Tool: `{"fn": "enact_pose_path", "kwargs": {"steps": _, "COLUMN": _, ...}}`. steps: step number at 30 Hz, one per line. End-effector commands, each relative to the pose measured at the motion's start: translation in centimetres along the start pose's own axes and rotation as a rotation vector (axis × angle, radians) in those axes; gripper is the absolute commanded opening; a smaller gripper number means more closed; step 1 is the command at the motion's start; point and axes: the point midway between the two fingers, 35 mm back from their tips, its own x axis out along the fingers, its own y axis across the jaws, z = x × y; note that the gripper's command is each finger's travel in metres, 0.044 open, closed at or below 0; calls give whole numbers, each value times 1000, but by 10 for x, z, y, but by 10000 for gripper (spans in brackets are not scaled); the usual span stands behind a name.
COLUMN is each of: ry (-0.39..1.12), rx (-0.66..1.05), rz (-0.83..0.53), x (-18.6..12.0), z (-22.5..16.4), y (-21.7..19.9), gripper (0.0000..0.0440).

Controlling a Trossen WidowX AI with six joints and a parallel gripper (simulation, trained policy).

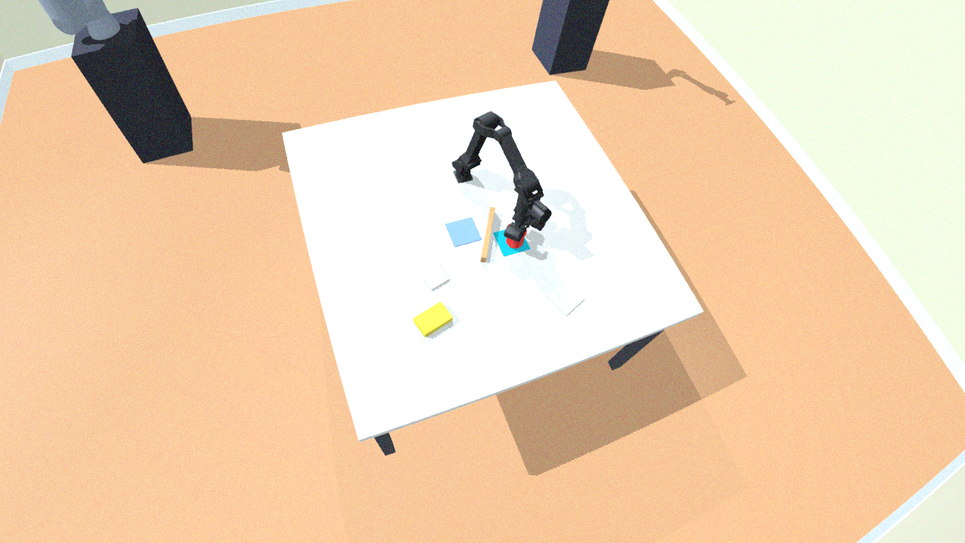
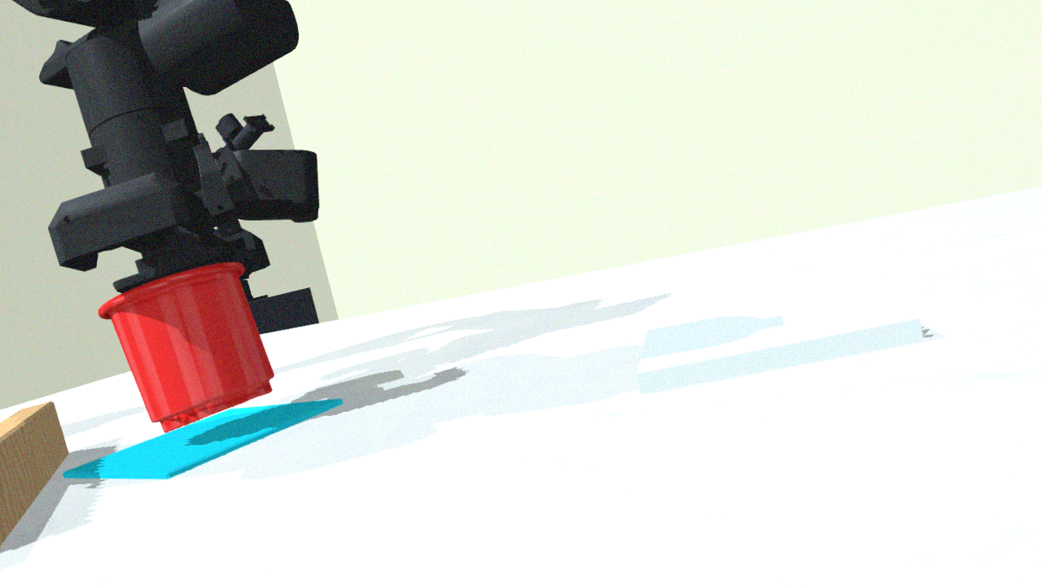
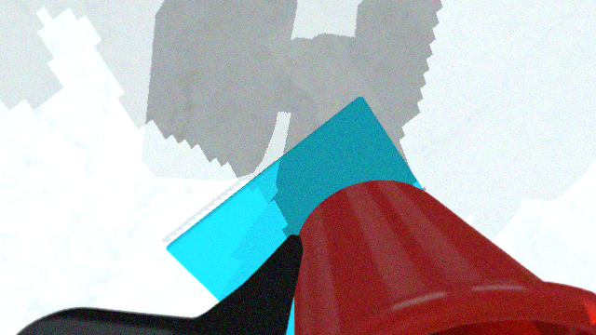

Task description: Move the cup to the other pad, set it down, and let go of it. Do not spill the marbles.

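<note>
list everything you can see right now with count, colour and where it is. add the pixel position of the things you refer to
cup (image 1: 515, 240) (image 2: 190, 342) (image 3: 396, 242): 1, red, gripped at its wall, tilted over the cyan pad
cyan pad (image 1: 505, 247) (image 2: 156, 459) (image 3: 219, 242): 1, cyan, under the cup
blue pad (image 1: 463, 231): 1, blue, across the wooden bar
wooden bar (image 1: 488, 234) (image 2: 28, 466): 1, light brown, between the pads
block (image 1: 432, 319): 1, yellow, on the table
slabs (image 1: 435, 277): 2, white, on the table
table (image 1: 378, 378): 1, white, under everything listed
pedestals (image 1: 135, 87): 2, black, beyond the table
arm (image 1: 516, 151) (image 2: 116, 80): 1, black, reaching over the table
claw (image 1: 515, 236): 1, black, shut on the cup

Red cup (image 1: 514, 240) (image 2: 193, 346) (image 3: 396, 242); cyan pad (image 1: 504, 246) (image 2: 156, 455) (image 3: 223, 233); yellow block (image 1: 432, 318); black gripper (image 1: 516, 229) (image 2: 181, 273) (image 3: 284, 265).
</note>
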Motion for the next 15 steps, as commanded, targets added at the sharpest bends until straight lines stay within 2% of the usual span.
{"fn": "enact_pose_path", "kwargs": {"steps": 1, "ry": 11, "rx": 11, "rz": -3, "x": 9, "z": -4, "y": 2, "gripper": 40}}
{"fn": "enact_pose_path", "kwargs": {"steps": 5, "ry": -5, "rx": 21, "rz": -6, "x": 9, "z": -4, "y": 0, "gripper": 69}}
{"fn": "enact_pose_path", "kwargs": {"steps": 9, "ry": -45, "rx": 36, "rz": -13, "x": 2, "z": 1, "y": -4, "gripper": 135}}
{"fn": "enact_pose_path", "kwargs": {"steps": 15, "ry": -87, "rx": 36, "rz": -12, "x": -11, "z": 2, "y": -5, "gripper": 146}}
